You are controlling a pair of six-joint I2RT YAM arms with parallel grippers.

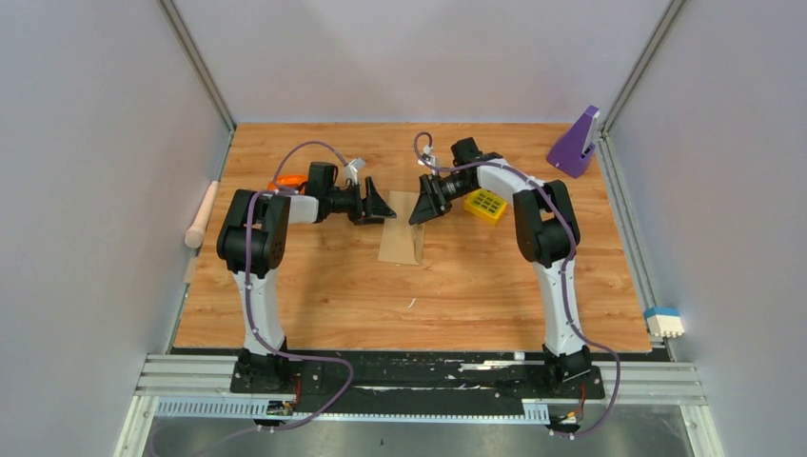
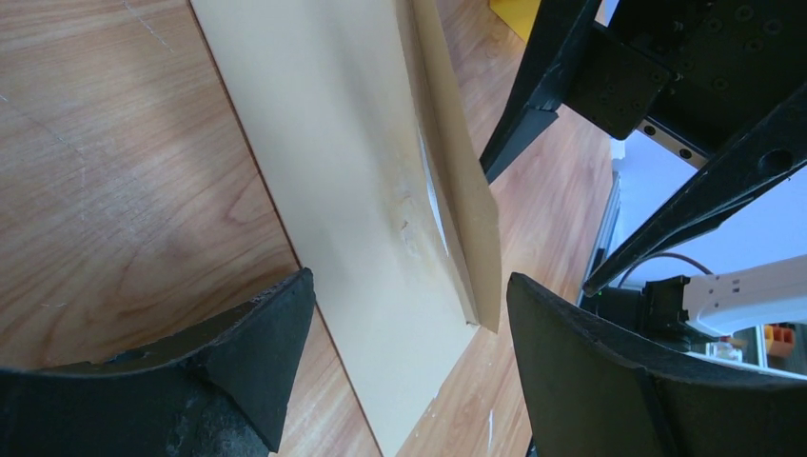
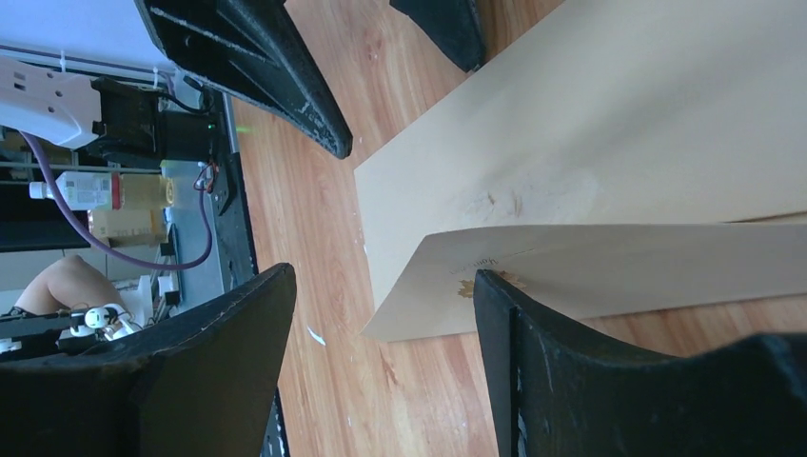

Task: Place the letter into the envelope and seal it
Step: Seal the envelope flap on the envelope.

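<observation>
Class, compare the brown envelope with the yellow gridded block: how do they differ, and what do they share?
The envelope is plain tan; the yellow block bears a dark grid. The envelope is long and paper-flat; the yellow block is smaller and squarish. Both lie on the wooden table.
</observation>
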